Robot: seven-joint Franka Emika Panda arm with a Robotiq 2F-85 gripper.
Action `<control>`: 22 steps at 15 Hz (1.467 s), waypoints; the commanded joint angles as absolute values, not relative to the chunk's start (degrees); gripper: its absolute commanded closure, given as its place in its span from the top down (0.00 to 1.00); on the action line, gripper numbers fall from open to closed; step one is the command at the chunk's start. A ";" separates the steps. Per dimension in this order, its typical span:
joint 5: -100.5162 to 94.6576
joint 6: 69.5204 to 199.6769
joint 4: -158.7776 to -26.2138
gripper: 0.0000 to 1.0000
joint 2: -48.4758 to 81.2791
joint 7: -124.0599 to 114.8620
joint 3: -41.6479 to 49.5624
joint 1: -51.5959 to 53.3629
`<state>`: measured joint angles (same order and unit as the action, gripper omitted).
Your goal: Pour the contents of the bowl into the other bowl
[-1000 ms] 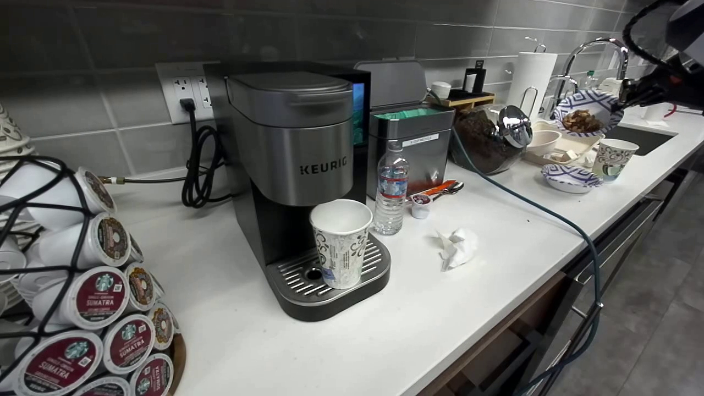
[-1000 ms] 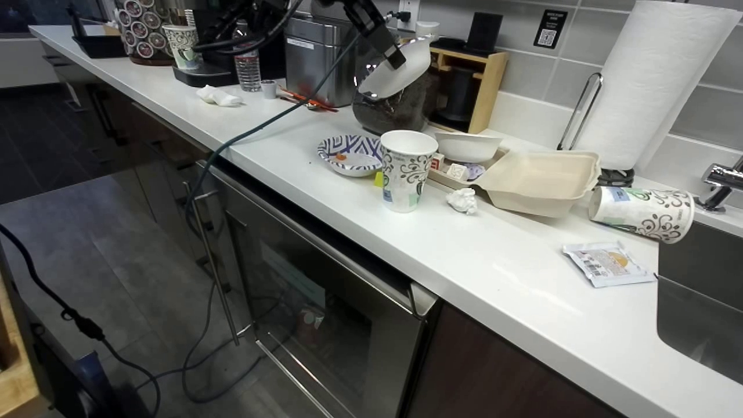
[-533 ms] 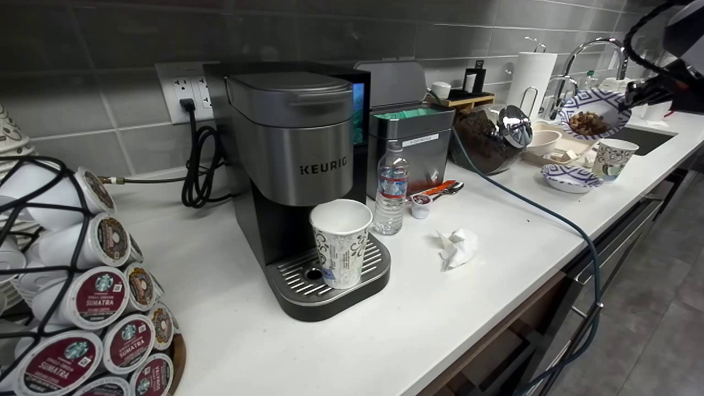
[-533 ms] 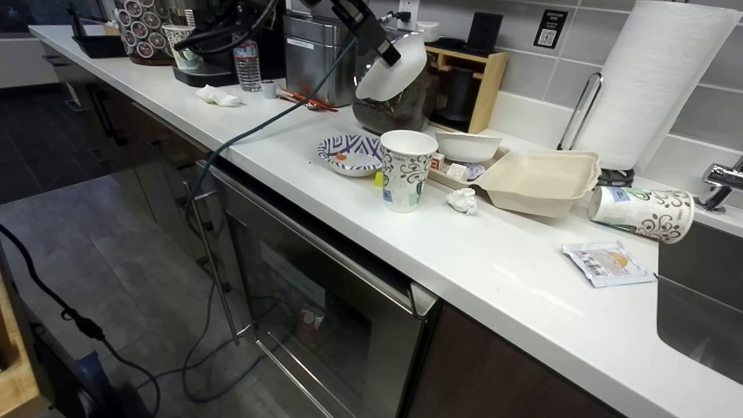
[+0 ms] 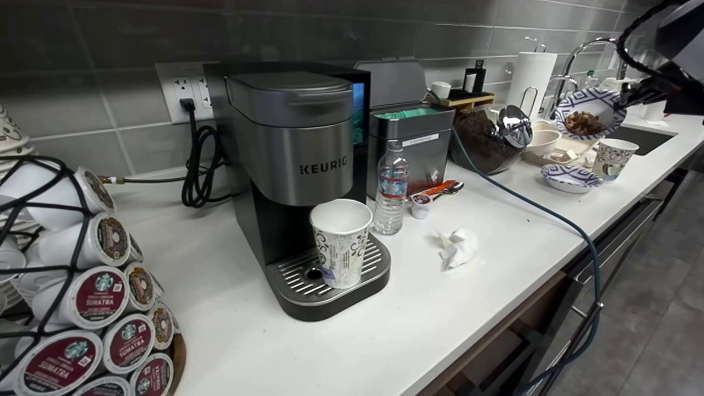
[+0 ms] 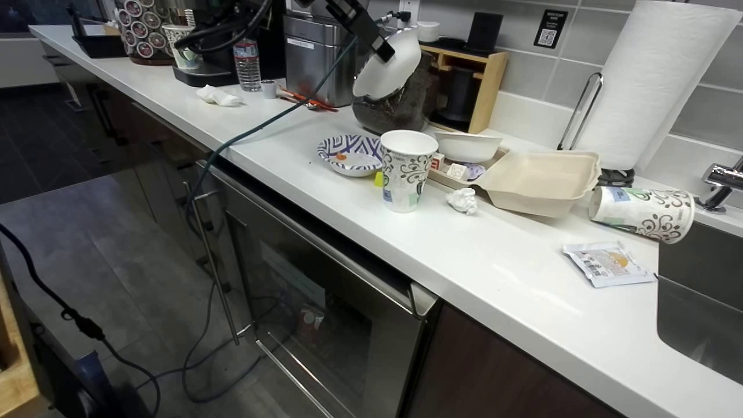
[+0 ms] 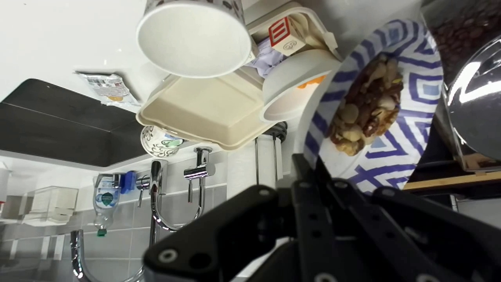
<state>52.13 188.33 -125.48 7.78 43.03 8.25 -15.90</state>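
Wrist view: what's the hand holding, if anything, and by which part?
The hand holds the tilted patterned bowl by its rim, with nuts inside.

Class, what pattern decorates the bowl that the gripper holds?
The bowl has angular blue-purple lines on white, clearest in the wrist view.

In an exterior view we are reading KEURIG on the front of a grey-and-black coffee machine (image 5: 300,181). On the round white plastic pods with dark-red lids (image 5: 100,298) we are finding SUMATRA, with SINGLE-ORIGIN above it and a round green emblem (image 5: 104,282). A white strip label (image 5: 420,140) on a grey metal box (image 5: 426,159) is bearing dark print, probably capitals, too small for us. A black rectangular wall sign (image 6: 548,29) is showing a white QR code (image 6: 547,38). In the wrist view a small cream cube (image 7: 287,37) is displaying three red bars inside a red frame.
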 commanded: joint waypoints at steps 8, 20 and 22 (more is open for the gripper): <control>33.46 197.49 -129.15 0.01 10.01 32.65 11.69 -13.20; 25.13 211.40 -134.31 0.01 11.96 35.69 7.68 -17.69; 22.48 214.07 -135.06 0.01 11.87 35.50 7.65 -18.00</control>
